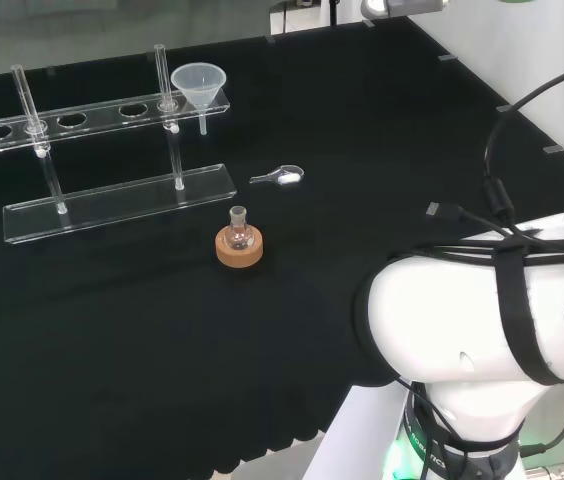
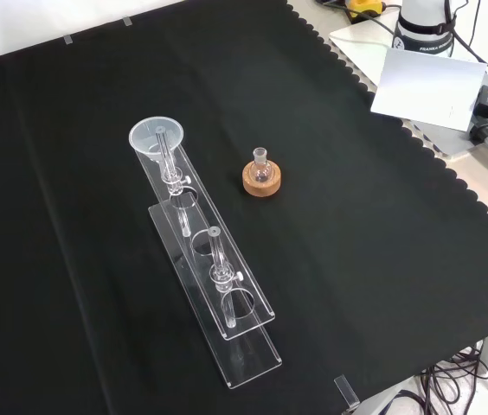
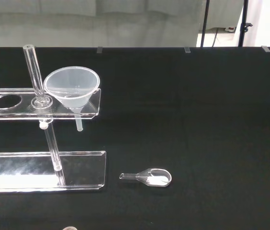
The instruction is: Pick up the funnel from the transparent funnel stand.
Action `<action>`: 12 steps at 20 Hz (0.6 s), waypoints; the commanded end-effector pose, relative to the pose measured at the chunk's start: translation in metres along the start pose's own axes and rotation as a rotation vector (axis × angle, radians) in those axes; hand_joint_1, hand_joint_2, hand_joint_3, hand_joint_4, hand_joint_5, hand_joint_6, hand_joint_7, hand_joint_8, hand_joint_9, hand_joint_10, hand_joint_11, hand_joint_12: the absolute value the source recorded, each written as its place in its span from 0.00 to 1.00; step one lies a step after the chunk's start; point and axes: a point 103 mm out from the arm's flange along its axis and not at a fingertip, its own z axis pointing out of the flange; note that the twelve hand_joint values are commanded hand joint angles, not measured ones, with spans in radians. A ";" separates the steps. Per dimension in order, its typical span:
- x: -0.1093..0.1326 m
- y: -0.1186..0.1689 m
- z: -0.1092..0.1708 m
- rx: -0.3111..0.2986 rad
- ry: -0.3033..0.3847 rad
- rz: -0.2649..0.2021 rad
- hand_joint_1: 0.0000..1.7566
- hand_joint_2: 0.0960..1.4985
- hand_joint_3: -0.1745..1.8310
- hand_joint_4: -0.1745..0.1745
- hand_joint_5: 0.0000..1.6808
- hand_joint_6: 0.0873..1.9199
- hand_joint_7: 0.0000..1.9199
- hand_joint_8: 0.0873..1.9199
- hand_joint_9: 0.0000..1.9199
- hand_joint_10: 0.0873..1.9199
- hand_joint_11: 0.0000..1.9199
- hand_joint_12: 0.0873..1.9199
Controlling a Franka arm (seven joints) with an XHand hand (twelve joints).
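Observation:
A clear plastic funnel (image 1: 200, 85) sits in the end hole of the transparent stand (image 1: 102, 115), at the stand's right end in the head view. Its spout hangs down through the upper shelf. In the front view the funnel (image 2: 157, 138) is at the far end of the stand (image 2: 253, 354). The wrist view looks at the funnel (image 3: 72, 87) from some way off, with the stand's upper shelf (image 3: 25, 108) beside it. Upright clear posts join the shelf to the base plate. The arm's white link (image 1: 492, 320) stands low at the right of the head view, well away from the stand.
A small round flask on a cork ring (image 1: 239, 243) stands in front of the stand, to the right of the funnel in the front view (image 2: 261, 175). A small clear scoop lies on the cloth near the stand's end (image 3: 149, 178).

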 end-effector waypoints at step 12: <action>-0.039 0.016 0.004 0.010 0.010 0.036 0.00 0.77 0.30 0.60 0.07 0.00 0.00 0.09 0.02 0.27 0.00 0.66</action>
